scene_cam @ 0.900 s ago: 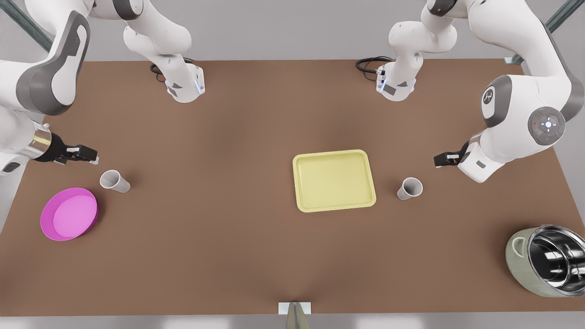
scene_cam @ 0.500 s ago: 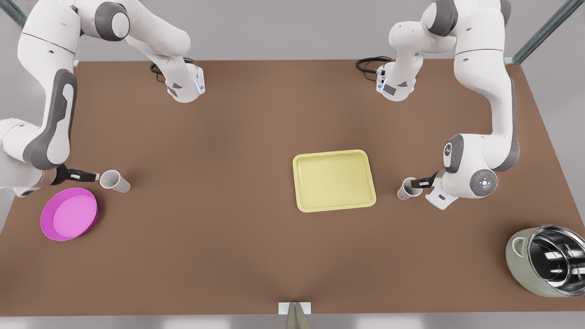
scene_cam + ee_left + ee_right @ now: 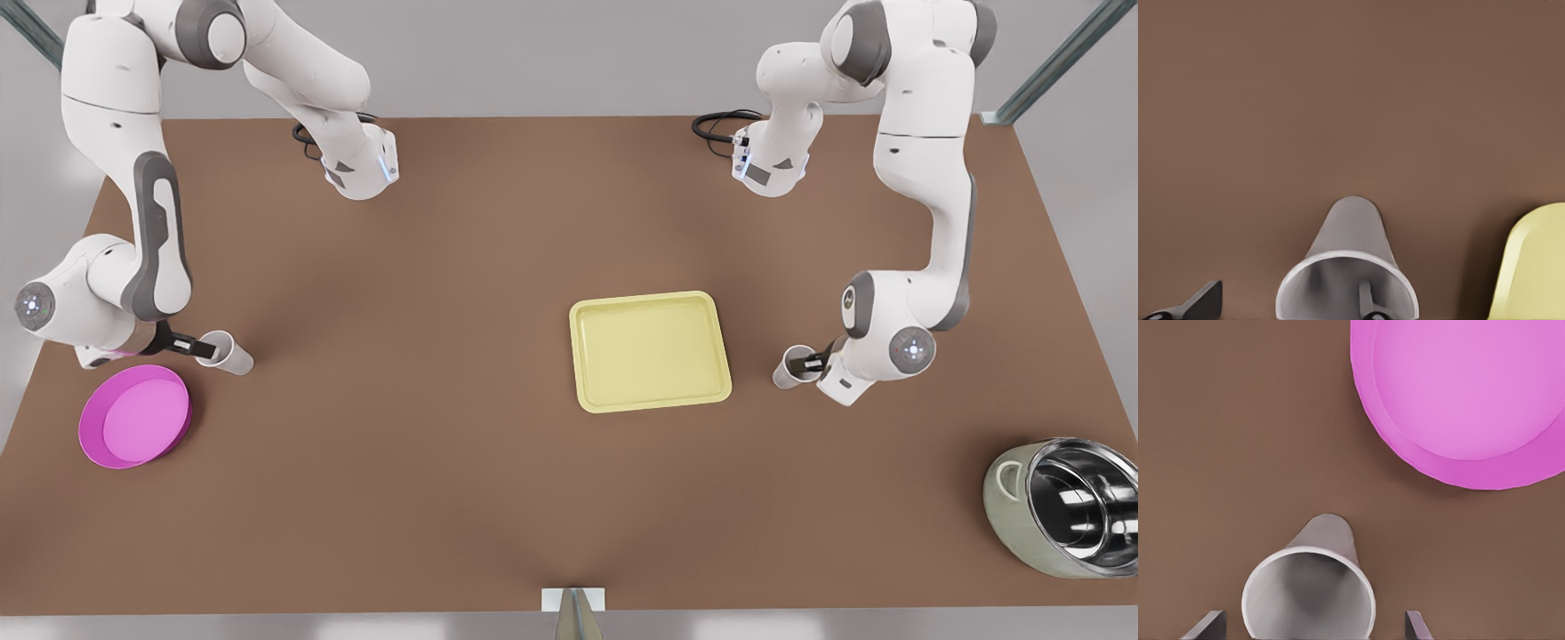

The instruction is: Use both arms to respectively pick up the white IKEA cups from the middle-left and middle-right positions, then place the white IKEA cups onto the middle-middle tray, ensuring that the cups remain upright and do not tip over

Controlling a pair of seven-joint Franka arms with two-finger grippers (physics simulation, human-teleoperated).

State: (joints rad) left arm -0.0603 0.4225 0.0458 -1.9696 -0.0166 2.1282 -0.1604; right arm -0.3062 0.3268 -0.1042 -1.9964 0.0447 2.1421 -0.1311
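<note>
Left gripper (image 3: 811, 360) straddles tapered white cup (image 3: 1348, 267) rim.

Open brown table (image 3: 444, 373) is left between the pale-yellow tray (image 3: 650, 350) and both cups. The magenta dish (image 3: 135, 415) crowds one cup (image 3: 1309, 593).

Two upright white cups (image 3: 229, 353) (image 3: 794, 366) flank the empty yellow tray (image 3: 650, 350).
</note>
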